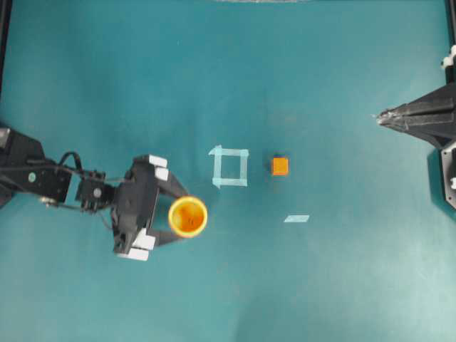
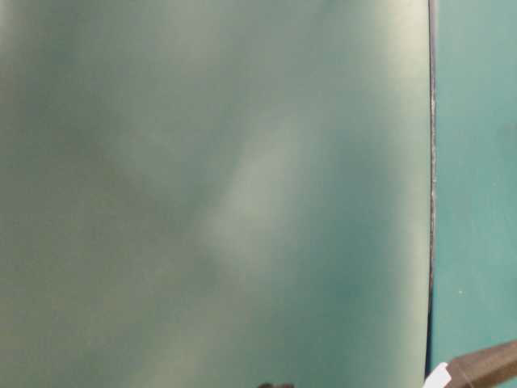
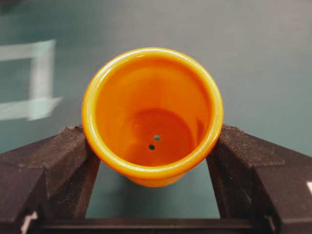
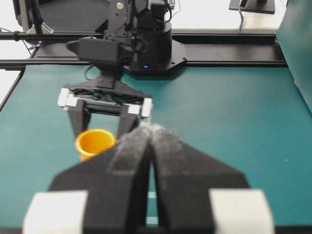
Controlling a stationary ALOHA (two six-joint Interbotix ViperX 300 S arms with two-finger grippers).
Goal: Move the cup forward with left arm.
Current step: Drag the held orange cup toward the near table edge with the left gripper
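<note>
Cup first: the small yellow-orange plastic cup is held upright a little above the teal table, just left of the pale tape square, between the two fingers of my left gripper. My pads touch its wall on both sides, so I judge it gripped, though lightly. My right gripper hangs closed, far off at the right. If I push forward carelessly, the tapered, slick wall could slip from my pads, or the cup could tip and roll toward the orange cube. I can read no writing or brand anywhere.
</note>
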